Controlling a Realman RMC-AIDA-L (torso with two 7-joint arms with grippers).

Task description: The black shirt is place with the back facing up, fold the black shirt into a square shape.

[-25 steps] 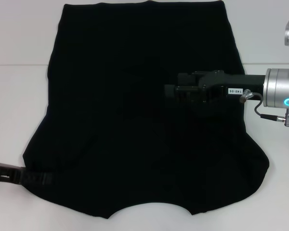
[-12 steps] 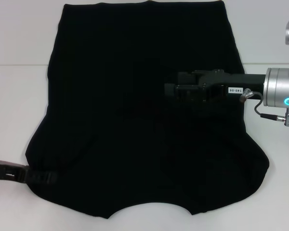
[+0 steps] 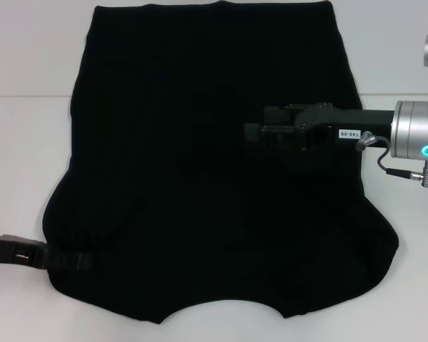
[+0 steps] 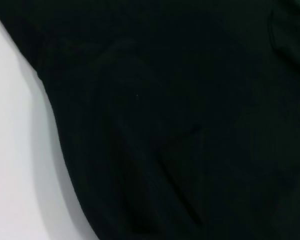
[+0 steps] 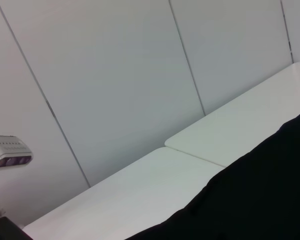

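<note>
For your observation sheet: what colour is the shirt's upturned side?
Plain black shirt, no lettering visible; clearest in the head view.

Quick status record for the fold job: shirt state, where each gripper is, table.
shirt: black shirt spread flat, plain side up, no lettering showing, not yet folded
left gripper: low at the shirt's near left edge, at the sleeve; finger state unclear
right gripper: reaching in from the right, over the shirt's middle right; finger state unclear
table: white table, shirt covers most of it
</note>
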